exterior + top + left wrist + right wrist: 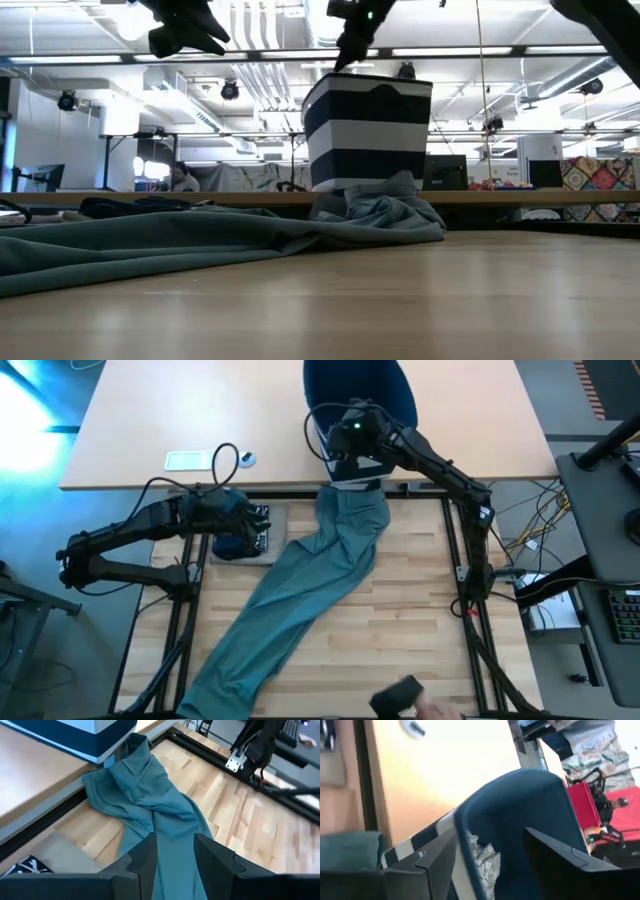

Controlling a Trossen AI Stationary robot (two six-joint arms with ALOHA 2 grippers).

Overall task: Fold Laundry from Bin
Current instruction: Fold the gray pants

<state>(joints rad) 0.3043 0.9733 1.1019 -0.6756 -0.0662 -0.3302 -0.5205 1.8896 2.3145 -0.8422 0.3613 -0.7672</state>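
A pale wooden table [400,630] under bright ceiling lights carried the work, with a light desk [130,430] beyond its far edge. One navy-and-white striped bin [367,125] stood at that far edge. One long teal-green garment [300,595] trailed from the bin's foot diagonally across the table towards the near left corner. A navy piece with white print [240,543] lay on a grey cloth at the left.

The right gripper [490,855] hung over the bin's mouth, fingers spread and holding nothing; a patterned white cloth [482,860] showed inside. The left gripper [172,852] hovered above the teal garment, likewise spread and empty.

To do the pick well, I judged the right gripper should drop straight between the bin walls and pinch only one layer.
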